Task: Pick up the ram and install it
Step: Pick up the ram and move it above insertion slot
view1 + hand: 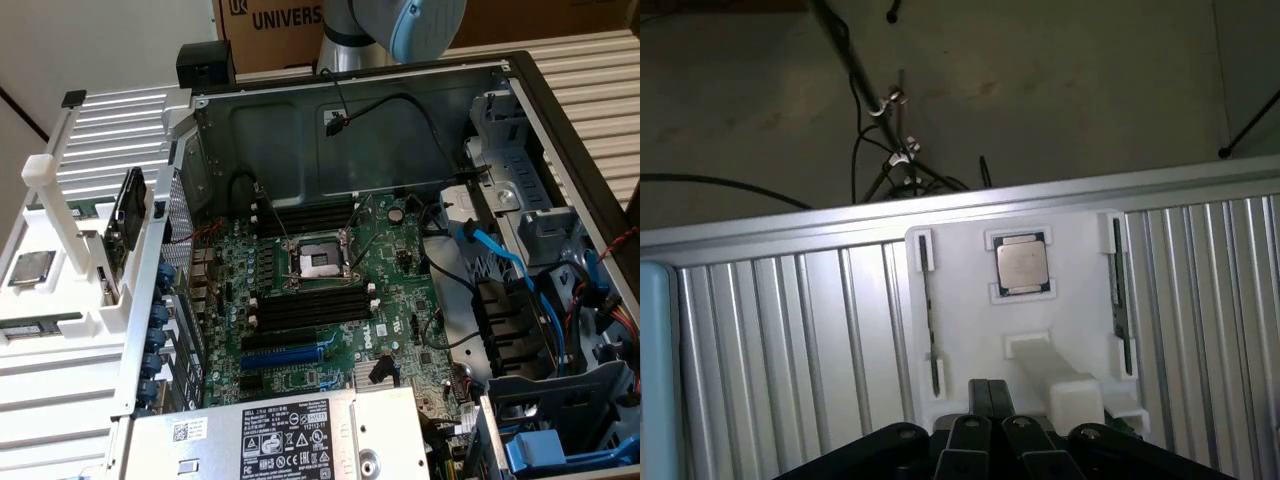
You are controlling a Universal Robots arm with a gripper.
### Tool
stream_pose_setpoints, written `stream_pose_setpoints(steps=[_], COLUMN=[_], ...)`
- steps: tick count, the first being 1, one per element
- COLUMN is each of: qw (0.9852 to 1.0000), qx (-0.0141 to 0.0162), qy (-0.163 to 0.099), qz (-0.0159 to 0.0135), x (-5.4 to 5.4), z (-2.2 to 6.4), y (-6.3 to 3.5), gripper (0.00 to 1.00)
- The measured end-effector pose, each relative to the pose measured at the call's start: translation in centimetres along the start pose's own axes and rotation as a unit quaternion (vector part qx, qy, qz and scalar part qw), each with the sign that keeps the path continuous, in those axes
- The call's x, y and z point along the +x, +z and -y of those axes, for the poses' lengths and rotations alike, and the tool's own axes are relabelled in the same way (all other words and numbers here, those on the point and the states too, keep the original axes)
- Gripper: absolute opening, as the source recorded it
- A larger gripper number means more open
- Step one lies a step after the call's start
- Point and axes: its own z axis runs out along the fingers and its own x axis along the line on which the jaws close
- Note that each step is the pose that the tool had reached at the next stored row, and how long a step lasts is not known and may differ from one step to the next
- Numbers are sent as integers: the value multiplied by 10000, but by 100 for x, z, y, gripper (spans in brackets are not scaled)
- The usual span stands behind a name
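Observation:
The ram shows as thin dark sticks standing on edge in the white holder (pixel 1060 300), one (pixel 927 310) on each side (pixel 1118 295) of a square silver CPU chip (pixel 1023 265). My gripper (pixel 990 392) hangs well above this holder, its black fingers (pixel 980 400) pressed together with nothing between them. In the exterior view the white holder (pixel 60 290) stands at the left of the open computer case, with a green ram stick (pixel 40 325) lying in it. Black memory slots (pixel 310 305) flank the CPU socket (pixel 315 262) on the motherboard.
The arm (pixel 400 25) rises behind the case's back wall. A black flat part (pixel 128 210) stands upright in the holder. Cables (pixel 490 250) and drive cages (pixel 560 330) crowd the exterior view's right. The power supply (pixel 290 435) lies at the front. Ribbed aluminium table (pixel 790 330) surrounds the holder.

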Motion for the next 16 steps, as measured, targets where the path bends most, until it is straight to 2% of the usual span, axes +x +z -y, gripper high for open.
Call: stream_pose_setpoints(steps=[8, 9, 11, 16], qw=[10000, 10000, 10000, 10000], qx=[0, 9, 55, 60], qy=[0, 0, -2, -10], qz=[0, 5, 12, 13], x=[1, 4, 15, 23], z=[-3, -27, -101, -157], y=[3, 6, 8, 14], gripper=[10, 10, 10, 10])
